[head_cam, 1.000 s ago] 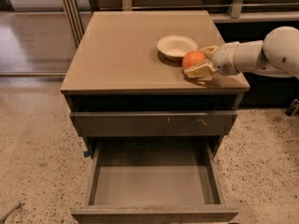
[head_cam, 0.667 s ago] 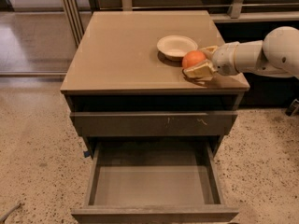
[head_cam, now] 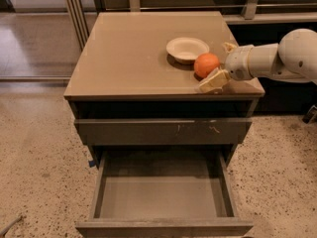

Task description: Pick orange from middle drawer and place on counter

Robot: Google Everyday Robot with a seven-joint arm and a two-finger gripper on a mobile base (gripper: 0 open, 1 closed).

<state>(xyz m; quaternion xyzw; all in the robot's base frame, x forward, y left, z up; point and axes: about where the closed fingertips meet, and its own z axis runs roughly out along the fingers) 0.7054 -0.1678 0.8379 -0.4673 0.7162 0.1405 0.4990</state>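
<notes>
The orange point(head_cam: 206, 65) rests on the tan counter point(head_cam: 129, 53) near its right front corner, just in front of a white bowl point(head_cam: 187, 48). My gripper point(head_cam: 221, 64) reaches in from the right at counter height. It is open, with one pale finger point(head_cam: 214, 81) in front of the orange and the other point(head_cam: 229, 47) behind and to its right. The orange lies at the mouth of the fingers, apart from the far one. The middle drawer point(head_cam: 158, 197) is pulled out below, and its flat floor is bare.
A closed drawer front with pale scratches point(head_cam: 163, 131) sits above the open drawer. Speckled floor point(head_cam: 34, 172) surrounds the cabinet. Metal posts point(head_cam: 77, 14) stand at the back left and a dark shelf unit point(head_cam: 282, 9) at the back right.
The fingers have spread and the gripper has drawn slightly to the right. The orange has stayed in place on the counter.
</notes>
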